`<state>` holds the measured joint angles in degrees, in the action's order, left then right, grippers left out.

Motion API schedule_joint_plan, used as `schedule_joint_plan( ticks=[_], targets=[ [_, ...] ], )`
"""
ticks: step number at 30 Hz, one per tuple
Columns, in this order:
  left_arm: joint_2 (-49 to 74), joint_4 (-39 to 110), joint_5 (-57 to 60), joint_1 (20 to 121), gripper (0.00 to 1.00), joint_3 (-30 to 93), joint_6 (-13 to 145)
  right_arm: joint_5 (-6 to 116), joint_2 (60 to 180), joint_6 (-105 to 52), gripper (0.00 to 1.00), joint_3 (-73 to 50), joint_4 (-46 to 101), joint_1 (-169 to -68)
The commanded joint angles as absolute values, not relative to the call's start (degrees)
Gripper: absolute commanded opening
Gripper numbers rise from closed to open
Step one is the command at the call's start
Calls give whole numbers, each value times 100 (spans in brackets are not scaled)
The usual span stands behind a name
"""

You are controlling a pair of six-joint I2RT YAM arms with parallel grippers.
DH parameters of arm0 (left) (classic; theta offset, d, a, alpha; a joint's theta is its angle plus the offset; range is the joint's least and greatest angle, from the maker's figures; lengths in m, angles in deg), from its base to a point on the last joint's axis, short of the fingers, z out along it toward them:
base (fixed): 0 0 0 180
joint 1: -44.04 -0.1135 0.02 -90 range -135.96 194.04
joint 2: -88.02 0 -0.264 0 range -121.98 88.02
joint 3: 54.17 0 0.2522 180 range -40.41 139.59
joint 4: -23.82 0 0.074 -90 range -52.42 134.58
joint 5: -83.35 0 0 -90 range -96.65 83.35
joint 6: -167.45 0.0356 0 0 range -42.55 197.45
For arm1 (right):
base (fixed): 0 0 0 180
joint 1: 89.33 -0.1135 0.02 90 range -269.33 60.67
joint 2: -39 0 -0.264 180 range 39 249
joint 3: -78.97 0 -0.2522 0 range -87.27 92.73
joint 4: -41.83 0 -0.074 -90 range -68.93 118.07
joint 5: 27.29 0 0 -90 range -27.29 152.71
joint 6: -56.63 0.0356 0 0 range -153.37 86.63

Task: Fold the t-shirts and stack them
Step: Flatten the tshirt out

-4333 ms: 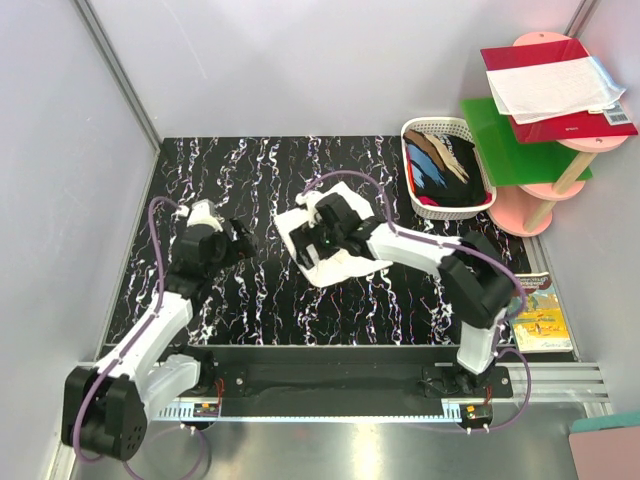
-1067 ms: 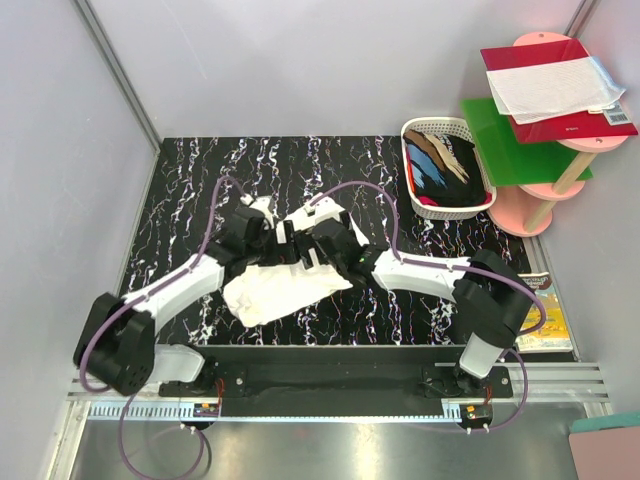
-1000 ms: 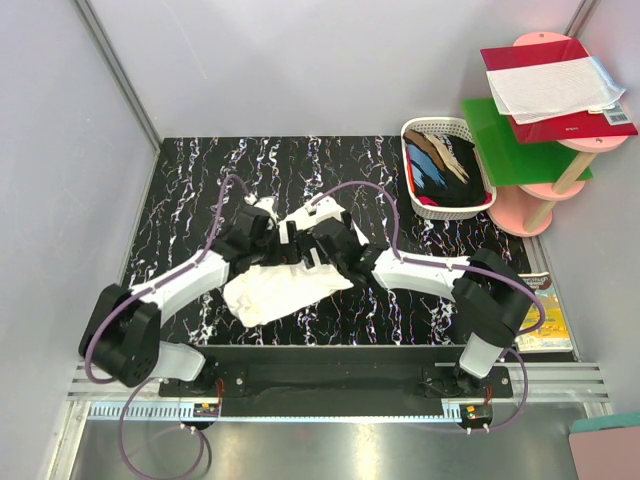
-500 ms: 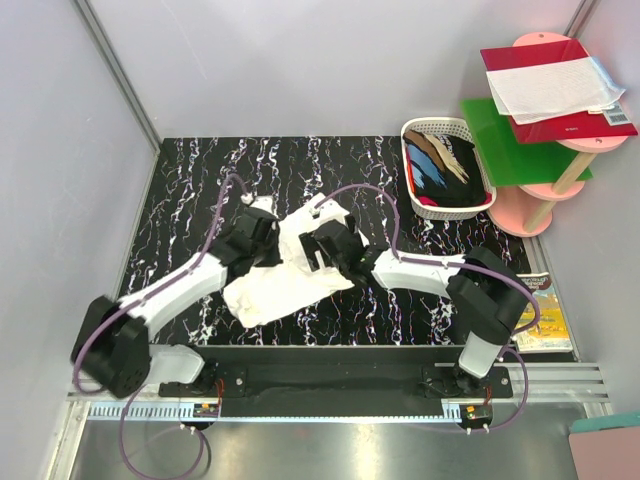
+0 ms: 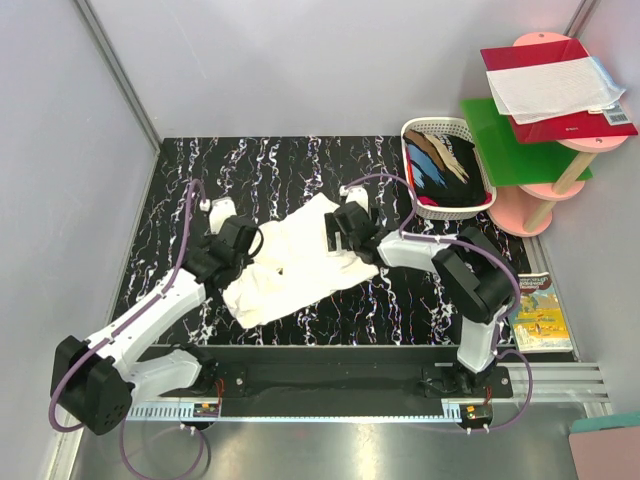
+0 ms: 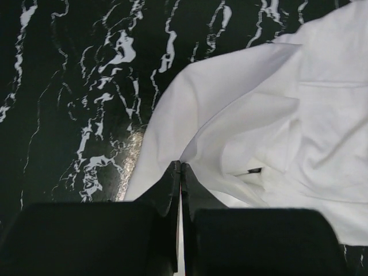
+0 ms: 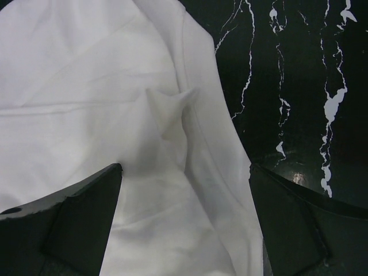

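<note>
The white t-shirt point(image 5: 295, 262) lies crumpled and slanted across the middle of the black marbled table point(image 5: 200, 170), its far corner reaching up toward the right arm. At the shirt's left edge sits the left gripper point(image 5: 250, 243). In the left wrist view point(image 6: 179, 169) its jaws are pressed tight together, with the hem of the cloth point(image 6: 299, 132) running right down into them and a sliver of white showing between. So that's a pinch on the fabric. Over on the shirt's right edge is the right gripper point(image 5: 338, 233), jaws spread wide point(image 7: 185, 168), one finger over the cloth point(image 7: 86, 86) and the other over bare table, gripping nothing. The other t-shirts point(image 5: 445, 165), dark, blue and tan, sit piled in the white basket point(image 5: 437, 121) at the far right corner.
</note>
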<state>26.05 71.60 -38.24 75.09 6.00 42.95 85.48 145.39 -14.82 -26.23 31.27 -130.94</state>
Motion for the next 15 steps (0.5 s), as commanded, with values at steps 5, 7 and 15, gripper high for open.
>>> schedule_joint_plan(
  ticks=[5, 7, 15],
  targets=[
    [3326, 7591, -4918, 6796, 0, 116, 3622, 8003, 14913, -1570, 99, -2012, 3641, -12994],
    [3476, 7608, -5024, 6541, 0, 90, 3666, 7889, 15070, -1579, 99, -1898, 3703, -12932],
    [3818, 7933, -5419, 6224, 0, 151, 3281, 7327, 15966, -1684, 92, -1020, 3273, -12792]
  ],
)
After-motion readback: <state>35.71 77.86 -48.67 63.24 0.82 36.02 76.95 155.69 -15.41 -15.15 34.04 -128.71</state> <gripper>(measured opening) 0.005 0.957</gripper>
